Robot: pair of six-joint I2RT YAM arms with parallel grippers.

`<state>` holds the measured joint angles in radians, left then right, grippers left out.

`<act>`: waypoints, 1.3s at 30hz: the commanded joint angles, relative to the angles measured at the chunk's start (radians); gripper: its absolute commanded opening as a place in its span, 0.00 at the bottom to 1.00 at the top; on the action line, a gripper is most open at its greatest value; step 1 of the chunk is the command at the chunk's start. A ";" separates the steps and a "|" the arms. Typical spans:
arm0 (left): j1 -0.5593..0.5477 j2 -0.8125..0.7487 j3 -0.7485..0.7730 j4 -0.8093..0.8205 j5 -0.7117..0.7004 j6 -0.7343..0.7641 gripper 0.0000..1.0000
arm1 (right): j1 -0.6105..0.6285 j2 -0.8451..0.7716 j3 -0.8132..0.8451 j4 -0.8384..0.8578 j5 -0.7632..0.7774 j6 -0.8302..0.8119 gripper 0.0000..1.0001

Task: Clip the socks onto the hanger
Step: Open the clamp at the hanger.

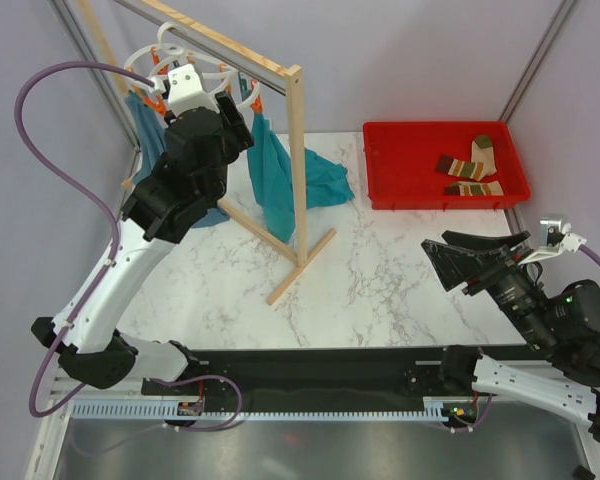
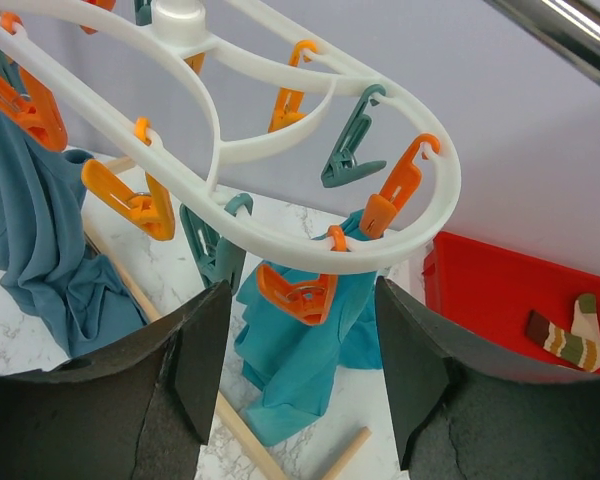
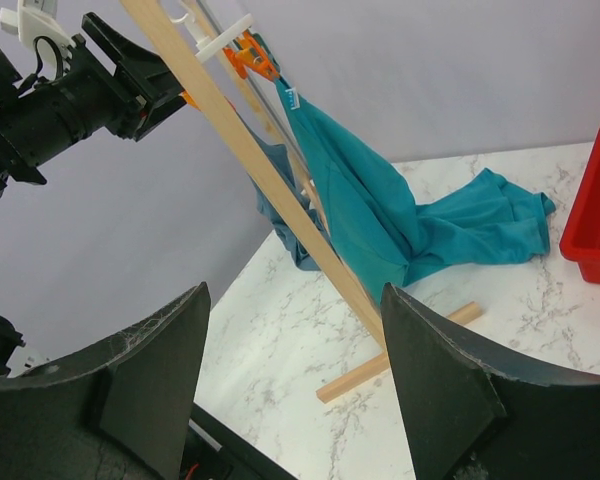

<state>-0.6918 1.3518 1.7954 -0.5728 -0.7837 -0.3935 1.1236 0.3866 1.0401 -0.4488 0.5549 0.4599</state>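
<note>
At hanger [image 2: 280,255] — left end effector [image 2: 302,375] part open | empty

Pale lavender walls [image 1: 400,50] on three sides; white marble-look tabletop [image 1: 380,290] (grey veining); light even, soft shadows.

socks [image 1: 468,162]: 2, both striped, both in the bin
red bin [image 1: 385,190]: 1
hanger [image 2: 280,255]: 1, white, multi-ring
orange clips [image 2: 298,295]: at least 6 countable in left wrist view; more cut off at the frame edge
teal clips [image 2: 348,150]: at least 2 in left wrist view
teal cloths [image 1: 272,175]: at least 2; exact count unclear where the folds overlap
wooden rack [image 1: 298,160]: 1
robot arms [image 1: 130,260]: 2
marble table [image 1: 380,290]: 1
</note>
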 commanded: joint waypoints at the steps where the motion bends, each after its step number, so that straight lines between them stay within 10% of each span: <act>1: -0.005 0.018 0.041 0.019 -0.023 0.018 0.66 | 0.002 -0.012 -0.002 0.024 0.004 0.003 0.77; 39: 0.020 0.026 -0.051 0.163 -0.069 0.087 0.61 | 0.002 0.001 0.011 0.022 0.005 -0.010 0.77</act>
<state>-0.6796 1.3941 1.7588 -0.4625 -0.8135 -0.3370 1.1236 0.3748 1.0382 -0.4488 0.5552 0.4587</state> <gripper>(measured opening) 0.615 0.775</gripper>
